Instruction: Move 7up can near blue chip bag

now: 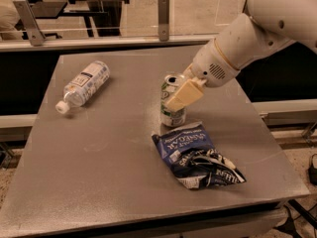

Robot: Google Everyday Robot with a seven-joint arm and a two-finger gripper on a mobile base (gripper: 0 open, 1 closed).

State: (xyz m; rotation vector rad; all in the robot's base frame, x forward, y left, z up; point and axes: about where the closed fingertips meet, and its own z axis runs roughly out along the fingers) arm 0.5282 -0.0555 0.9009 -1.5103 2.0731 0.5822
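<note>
The 7up can stands upright near the middle of the grey table, its shiny top rim showing. My gripper reaches in from the upper right and is opening around the can, with one cream finger lying across its front. The other finger is hidden behind the can. The blue chip bag lies flat and wrinkled just in front of and to the right of the can. Its near corner almost touches the can's base.
A clear plastic bottle with a white cap lies on its side at the table's back left. A metal rail runs along the table's far edge. The table's right edge is close to the bag.
</note>
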